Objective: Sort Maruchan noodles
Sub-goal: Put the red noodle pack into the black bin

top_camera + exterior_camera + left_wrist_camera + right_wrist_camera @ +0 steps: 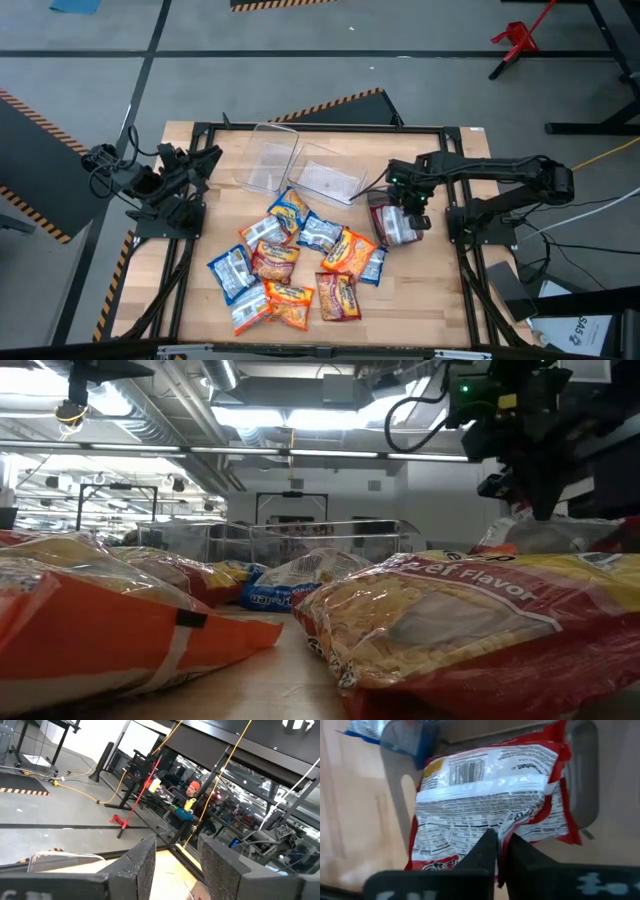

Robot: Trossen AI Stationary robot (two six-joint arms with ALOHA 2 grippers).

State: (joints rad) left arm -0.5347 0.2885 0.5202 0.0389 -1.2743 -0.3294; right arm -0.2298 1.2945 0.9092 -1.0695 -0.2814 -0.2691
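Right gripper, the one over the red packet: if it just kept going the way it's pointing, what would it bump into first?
The right gripper points down and is shut on the red-and-white noodle packet. Pushing on, packet and fingers would most likely meet the wooden table just beneath, though the remaining gap is hard to judge.

We are looking at a robotics lab or industrial test hall, not a home or shop. In the high view the wooden tabletop (420,310) sits in a black metal frame on a bare grey concrete floor (400,30), and yellow-and-black hazard tape (40,215) marks the floor at the left and top of the frame. A red stand (515,40) is at upper right, with a yellow cable (600,155) trailing at the right edge. The low view shows exposed ceiling ducts (190,400) and fluorescent light strips (300,415) across the top. The left wrist view shows dark equipment racks (210,775) with cables.
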